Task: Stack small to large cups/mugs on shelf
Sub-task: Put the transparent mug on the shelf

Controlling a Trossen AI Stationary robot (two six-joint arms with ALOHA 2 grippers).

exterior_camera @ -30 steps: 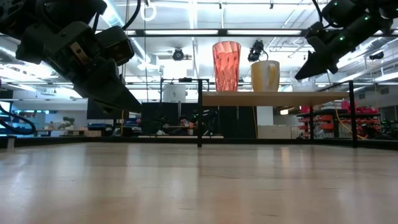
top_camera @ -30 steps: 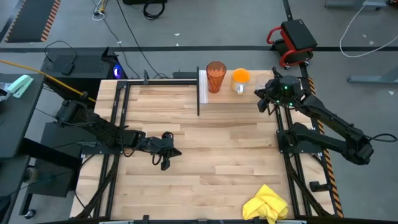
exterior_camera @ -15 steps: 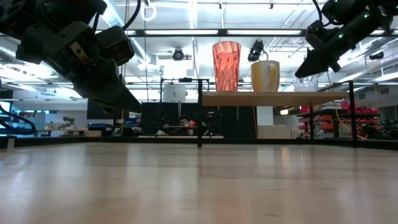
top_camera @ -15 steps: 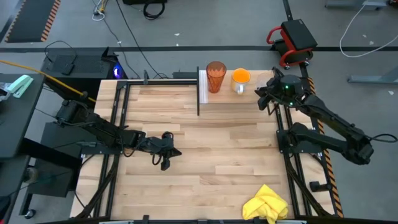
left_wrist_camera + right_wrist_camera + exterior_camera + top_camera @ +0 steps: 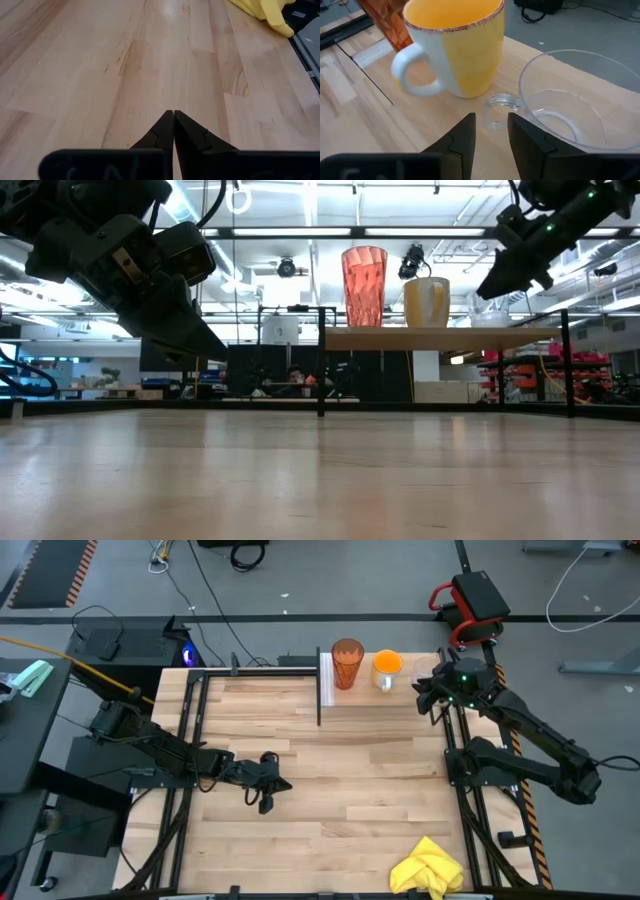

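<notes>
Three cups stand in a row on their bases on the raised light-wood shelf [image 5: 372, 692] at the table's far edge. They are the tall dark-orange tumbler [image 5: 346, 662], the yellow mug [image 5: 387, 666] with a pale handle [image 5: 412, 75], and the small clear glass [image 5: 570, 107]. My right gripper [image 5: 491, 134] is open and hovers just off the shelf's right end. Its fingers point at the glass's little clear handle [image 5: 497, 109] and touch nothing. In the low view it [image 5: 497, 280] hangs above the glass [image 5: 492, 318]. My left gripper [image 5: 173, 122] is shut above the bare tabletop, left of centre [image 5: 280, 783].
A yellow cloth [image 5: 428, 868] lies crumpled at the table's near right corner and also shows far off in the left wrist view [image 5: 265, 10]. The shelf has a white end panel [image 5: 326, 680] and black legs [image 5: 321, 370]. Black frame rails run along both table sides.
My right gripper has risen a little. The cups have stayed where they were.
</notes>
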